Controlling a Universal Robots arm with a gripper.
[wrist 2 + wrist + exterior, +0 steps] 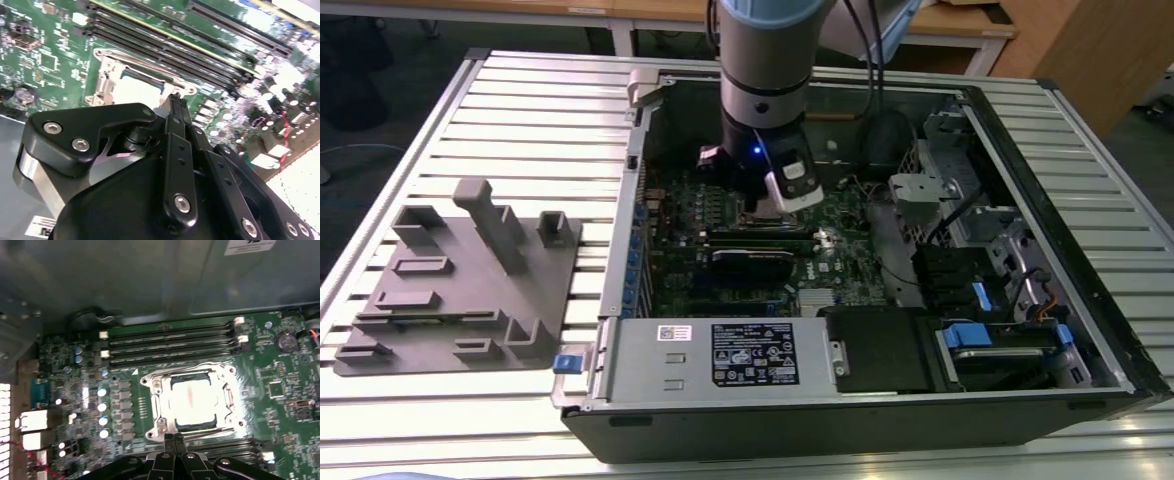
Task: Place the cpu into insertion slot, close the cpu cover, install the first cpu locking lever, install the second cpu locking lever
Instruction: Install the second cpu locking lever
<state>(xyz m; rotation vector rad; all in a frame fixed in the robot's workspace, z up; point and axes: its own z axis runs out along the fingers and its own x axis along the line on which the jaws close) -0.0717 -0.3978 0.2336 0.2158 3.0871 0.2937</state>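
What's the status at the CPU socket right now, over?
Gripper fingers together, empty, at the socket's edge. Cpu seated in insertion slot, cpu cover down around it. Nothing obstructing.

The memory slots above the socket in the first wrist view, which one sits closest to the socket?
The lowest memory slot, directly bordering the cpu cover; the others lie farther toward the case wall.

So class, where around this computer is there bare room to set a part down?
The slatted table is bare behind the grey fixture block and along the front edge. Inside the computer case it is crowded: boards, cables, drive bays, and the end effector at the cpu.
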